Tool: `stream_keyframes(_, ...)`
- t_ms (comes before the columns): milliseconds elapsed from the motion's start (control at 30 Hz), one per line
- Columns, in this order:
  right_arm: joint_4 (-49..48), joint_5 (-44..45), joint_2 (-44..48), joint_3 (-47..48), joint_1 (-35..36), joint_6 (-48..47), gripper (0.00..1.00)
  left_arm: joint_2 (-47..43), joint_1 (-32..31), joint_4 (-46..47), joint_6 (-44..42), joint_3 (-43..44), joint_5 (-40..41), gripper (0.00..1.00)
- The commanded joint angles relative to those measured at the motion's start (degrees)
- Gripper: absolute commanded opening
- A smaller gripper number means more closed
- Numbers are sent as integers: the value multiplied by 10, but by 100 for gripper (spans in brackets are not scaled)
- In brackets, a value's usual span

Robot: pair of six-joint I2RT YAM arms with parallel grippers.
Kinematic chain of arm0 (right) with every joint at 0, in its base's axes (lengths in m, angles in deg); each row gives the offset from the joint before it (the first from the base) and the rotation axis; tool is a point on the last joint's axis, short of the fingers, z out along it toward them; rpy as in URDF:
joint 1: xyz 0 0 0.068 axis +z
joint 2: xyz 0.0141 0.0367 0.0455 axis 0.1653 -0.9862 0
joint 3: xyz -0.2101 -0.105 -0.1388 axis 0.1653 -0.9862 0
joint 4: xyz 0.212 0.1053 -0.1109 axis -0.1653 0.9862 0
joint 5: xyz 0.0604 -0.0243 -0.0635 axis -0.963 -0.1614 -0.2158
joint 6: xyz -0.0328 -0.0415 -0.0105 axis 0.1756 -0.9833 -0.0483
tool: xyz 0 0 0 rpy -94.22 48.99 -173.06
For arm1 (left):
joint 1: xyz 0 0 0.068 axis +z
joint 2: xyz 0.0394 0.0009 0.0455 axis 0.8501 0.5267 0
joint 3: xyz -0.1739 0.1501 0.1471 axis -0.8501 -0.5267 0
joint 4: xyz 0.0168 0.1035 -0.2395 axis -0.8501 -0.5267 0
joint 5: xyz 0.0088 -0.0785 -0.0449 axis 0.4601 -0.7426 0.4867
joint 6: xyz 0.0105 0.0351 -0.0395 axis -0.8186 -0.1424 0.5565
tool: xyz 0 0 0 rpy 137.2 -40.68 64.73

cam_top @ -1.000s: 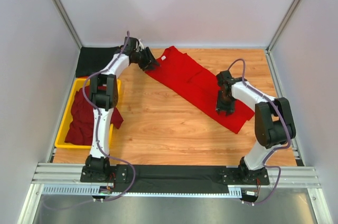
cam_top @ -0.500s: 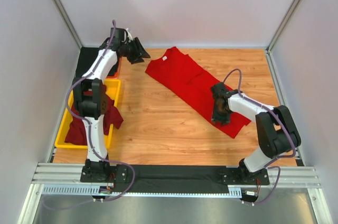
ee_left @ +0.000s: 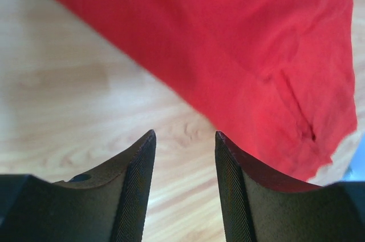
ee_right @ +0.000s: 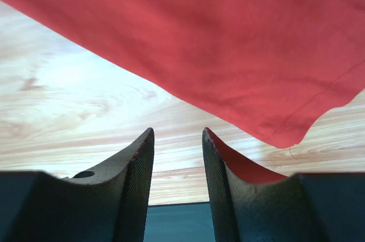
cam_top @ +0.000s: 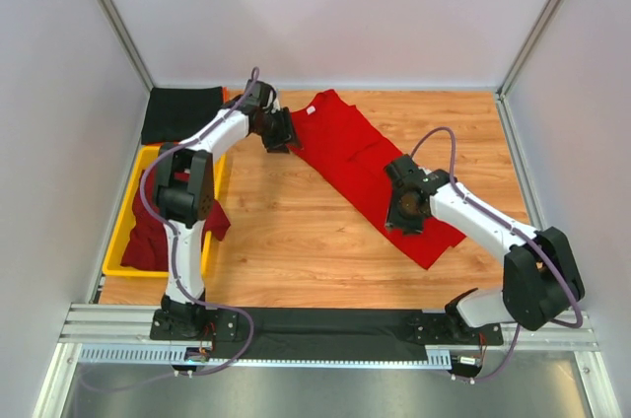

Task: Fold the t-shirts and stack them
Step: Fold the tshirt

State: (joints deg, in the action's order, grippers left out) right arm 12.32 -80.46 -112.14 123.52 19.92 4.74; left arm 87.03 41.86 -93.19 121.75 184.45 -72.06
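Observation:
A bright red t-shirt [cam_top: 360,157] lies spread diagonally across the wooden table, its white neck label [cam_top: 312,110] at the far end. My left gripper [cam_top: 279,130] hovers at the shirt's far left edge. In the left wrist view it [ee_left: 183,133] stands open over bare wood, the red t-shirt [ee_left: 245,53] just beyond its fingertips. My right gripper [cam_top: 404,206] is at the left edge of the shirt's near end. It [ee_right: 178,130] is open and holds nothing, with the red cloth [ee_right: 228,42] ahead of it. Dark maroon t-shirts [cam_top: 148,231] lie in a heap on the left. A black t-shirt [cam_top: 182,112] lies folded at the back left.
The yellow tray [cam_top: 120,236] sits along the table's left edge, and maroon cloth spills over its right rim. White walls and metal posts enclose the table on three sides. A black strip [cam_top: 325,321] runs between the arm bases at the near edge.
My left gripper moved nearer along the red shirt's far left edge. My right gripper moved nearer and leftward along the shirt's near end. The shirt's near end shifted slightly.

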Motion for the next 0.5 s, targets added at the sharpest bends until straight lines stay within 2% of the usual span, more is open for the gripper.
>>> stream_keyframes(0, 31, 33, 19, 56, -3, -6, 41, 57, 7, -41, -6, 85, 66, 53)
stream_keyframes(100, 36, 35, 24, 76, -3, -25, 41, 90, 9, -77, -2, 154, 131, 53)
stream_keyframes(233, 27, 45, 38, 82, -3, -40, 41, 156, 21, -149, 8, 255, 176, 53)
stream_keyframes(467, 21, 56, 19, 105, -4, -63, 41, 184, 28, -81, 3, 259, 167, 52)
